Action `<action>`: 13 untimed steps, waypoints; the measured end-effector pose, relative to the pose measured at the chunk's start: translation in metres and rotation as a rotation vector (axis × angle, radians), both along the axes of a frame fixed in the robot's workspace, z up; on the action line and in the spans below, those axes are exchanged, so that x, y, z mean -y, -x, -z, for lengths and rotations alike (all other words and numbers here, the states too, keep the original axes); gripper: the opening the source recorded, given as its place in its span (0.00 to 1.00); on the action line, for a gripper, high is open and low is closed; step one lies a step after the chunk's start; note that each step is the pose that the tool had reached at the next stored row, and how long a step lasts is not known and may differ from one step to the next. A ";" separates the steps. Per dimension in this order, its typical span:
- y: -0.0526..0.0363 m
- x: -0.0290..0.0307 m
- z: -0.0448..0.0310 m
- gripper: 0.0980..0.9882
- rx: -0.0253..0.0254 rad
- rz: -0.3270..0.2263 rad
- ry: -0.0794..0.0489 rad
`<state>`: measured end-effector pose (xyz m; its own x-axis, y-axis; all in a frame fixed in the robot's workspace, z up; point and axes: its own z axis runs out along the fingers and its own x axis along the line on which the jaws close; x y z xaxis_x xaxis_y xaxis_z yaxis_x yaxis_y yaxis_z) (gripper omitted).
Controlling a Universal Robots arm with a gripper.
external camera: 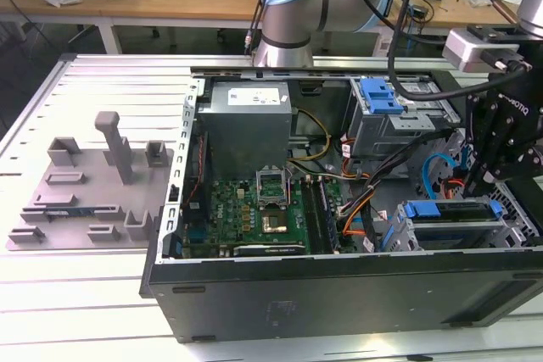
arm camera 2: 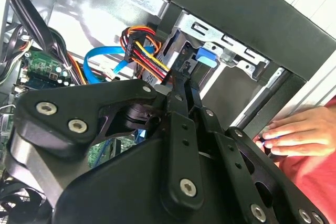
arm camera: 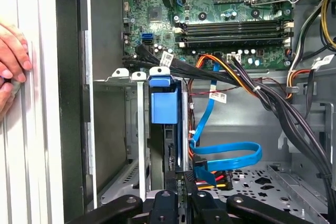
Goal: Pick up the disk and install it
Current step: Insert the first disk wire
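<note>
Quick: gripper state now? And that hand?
Gripper: shut, close to the disk.
Hand: curled round something small, resting beside the case.

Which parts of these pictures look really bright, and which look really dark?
In the exterior view the table glares pale and the case front is dark; in the second wrist view the black gripper looks darkest; in the first wrist view the table beside the hand is brightest.
</note>
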<state>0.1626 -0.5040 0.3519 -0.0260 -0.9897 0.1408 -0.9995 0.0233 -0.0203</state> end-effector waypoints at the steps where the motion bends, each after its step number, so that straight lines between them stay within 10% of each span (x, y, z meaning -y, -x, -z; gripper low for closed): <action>1: 0.0000 0.0001 0.0000 0.08 0.0001 0.005 0.000; 13: 0.0000 0.0018 0.0000 0.08 0.0000 0.021 0.000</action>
<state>0.1626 -0.5058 0.3520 -0.0467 -0.9889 0.1408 -0.9988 0.0442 -0.0203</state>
